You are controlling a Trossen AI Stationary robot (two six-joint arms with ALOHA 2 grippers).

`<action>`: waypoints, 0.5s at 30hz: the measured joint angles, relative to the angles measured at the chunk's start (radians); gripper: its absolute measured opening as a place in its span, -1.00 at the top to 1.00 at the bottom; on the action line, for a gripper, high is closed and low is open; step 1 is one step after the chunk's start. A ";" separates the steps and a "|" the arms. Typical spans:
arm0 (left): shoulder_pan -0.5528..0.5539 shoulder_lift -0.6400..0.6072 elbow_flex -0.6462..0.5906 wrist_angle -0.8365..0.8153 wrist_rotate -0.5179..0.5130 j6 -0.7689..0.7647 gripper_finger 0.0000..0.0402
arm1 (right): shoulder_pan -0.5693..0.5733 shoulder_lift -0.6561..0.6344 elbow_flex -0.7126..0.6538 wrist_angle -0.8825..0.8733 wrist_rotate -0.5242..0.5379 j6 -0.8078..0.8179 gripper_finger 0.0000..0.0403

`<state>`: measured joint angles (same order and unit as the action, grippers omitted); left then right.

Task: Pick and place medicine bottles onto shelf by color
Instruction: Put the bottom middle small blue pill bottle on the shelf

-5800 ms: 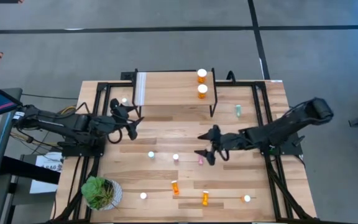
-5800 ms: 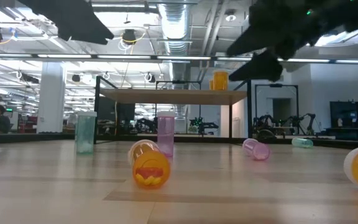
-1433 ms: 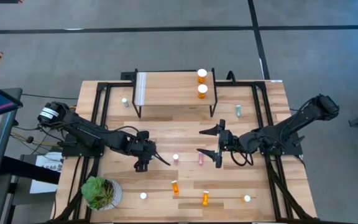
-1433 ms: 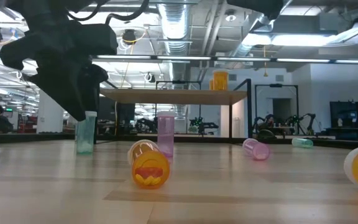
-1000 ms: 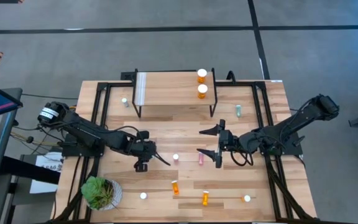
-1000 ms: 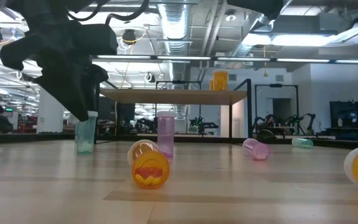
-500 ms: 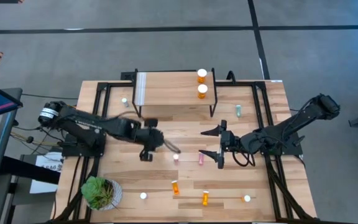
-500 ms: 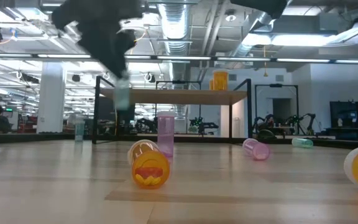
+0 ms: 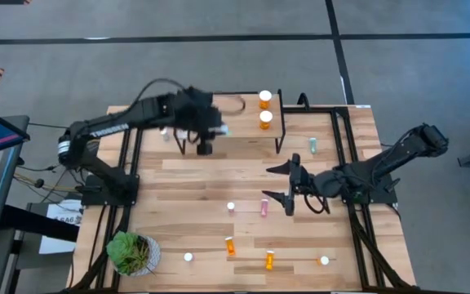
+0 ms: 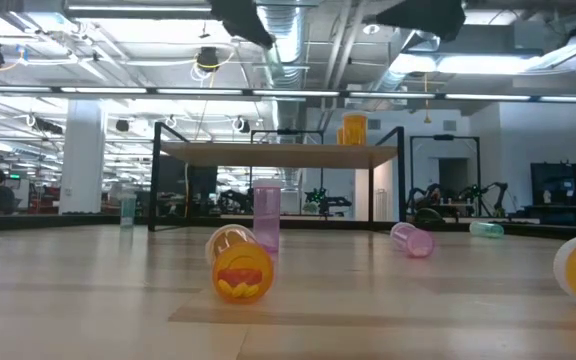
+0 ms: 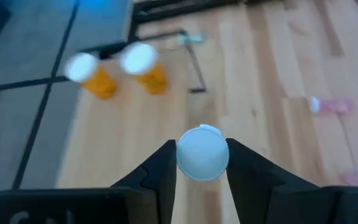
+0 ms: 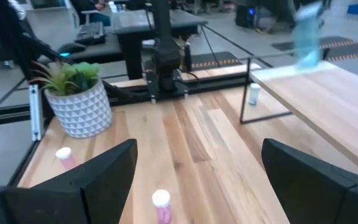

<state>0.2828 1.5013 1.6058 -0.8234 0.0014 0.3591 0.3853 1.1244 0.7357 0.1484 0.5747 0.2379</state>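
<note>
My left gripper [image 9: 219, 130] is shut on a pale green medicine bottle with a white cap [image 11: 202, 153], high above the shelf [image 9: 231, 122]. From the right wrist view the bottle [image 12: 306, 34] hangs in the air over the plank. Two orange bottles [image 9: 265, 100] [image 9: 265, 120] stand on the shelf's right part. My right gripper [image 9: 288, 187] waits open above the table's middle, near a lying pink bottle [image 9: 263, 209]. More bottles stand or lie on the table: pink [image 9: 231, 207], orange [image 9: 230, 245] [image 9: 269, 260], pale green [image 9: 312, 144]. My left gripper pinches the pale green bottle between its two fingers [image 11: 164, 167], on opposite sides just under the white cap [image 11: 202, 153]. The fingers slant down at it from above. The bottle is lifted clear, roughly upright, above the shelf's plank.
A potted plant [image 9: 133, 253] stands at the near left corner. White-capped bottles [image 9: 188, 257] [image 9: 325, 260] stand near the front edge. A small green bottle [image 12: 253, 93] stands on the table by the shelf's leg. Black frame rails run along both table sides.
My left gripper has lifted the pale green bottle off the table's left middle, carried it up and toward the far edge, and now holds it over the shelf, its wrist having turned on the way. The right arm has risen.
</note>
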 joint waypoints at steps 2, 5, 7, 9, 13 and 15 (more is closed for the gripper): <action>0.038 0.050 0.076 -0.051 0.017 0.020 0.47 | -0.011 0.000 0.000 -0.017 0.000 0.010 -0.81; 0.074 0.147 0.206 -0.114 0.020 0.058 0.47 | -0.026 0.000 0.000 -0.026 0.000 0.025 -0.81; 0.097 0.214 0.293 -0.171 0.021 0.086 0.47 | -0.029 0.001 0.000 -0.026 0.001 0.027 -0.81; 0.119 0.277 0.375 -0.195 0.024 0.106 0.47 | -0.026 0.001 0.000 -0.026 0.001 0.027 -0.81; 0.174 0.377 0.483 -0.223 0.090 0.129 0.47 | -0.024 0.001 0.000 -0.026 0.000 0.043 -0.81; 0.199 0.417 0.510 -0.221 0.142 0.131 0.47 | -0.020 0.001 0.000 -0.027 0.000 0.050 -0.81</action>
<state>0.4823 1.9188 2.1159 -1.0442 0.1431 0.4899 0.3657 1.1252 0.7357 0.1212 0.5751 0.2878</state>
